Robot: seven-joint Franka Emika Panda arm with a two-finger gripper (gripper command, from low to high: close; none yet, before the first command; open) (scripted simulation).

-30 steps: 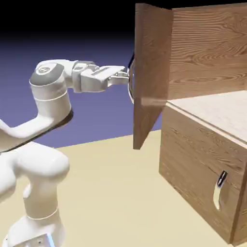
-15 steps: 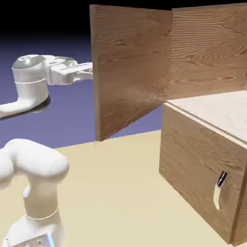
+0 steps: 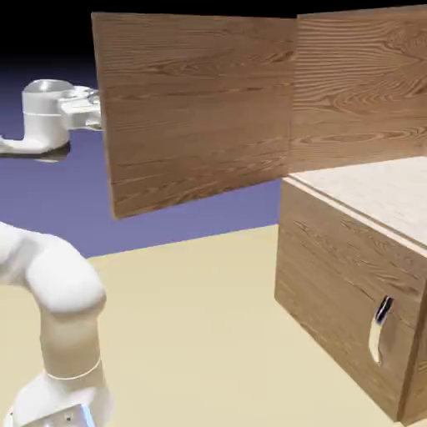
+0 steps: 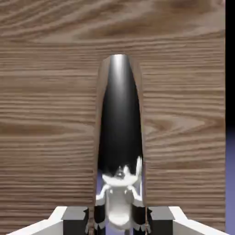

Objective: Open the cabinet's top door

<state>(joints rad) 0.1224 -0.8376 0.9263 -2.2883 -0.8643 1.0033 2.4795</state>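
Swung much wider than a second ago, one top door (image 3: 196, 104) now stands broadside. One gripper (image 4: 119, 219) is clamped on the door's single black-and-white handle (image 4: 119, 124), which runs upright between the jaws. Beyond, one cabinet (image 3: 350, 250); its lower door (image 3: 346, 308) is closed.

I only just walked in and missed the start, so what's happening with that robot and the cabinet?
A white robot arm is opening the top door of a wooden cabinet. Its gripper is shut on the door's curved black-and-white handle, which stands in the middle of the hand view. In the exterior view the door stands swung wide out from the cabinet, hiding the gripper behind it. The lower door, with its smaller handle, is closed.
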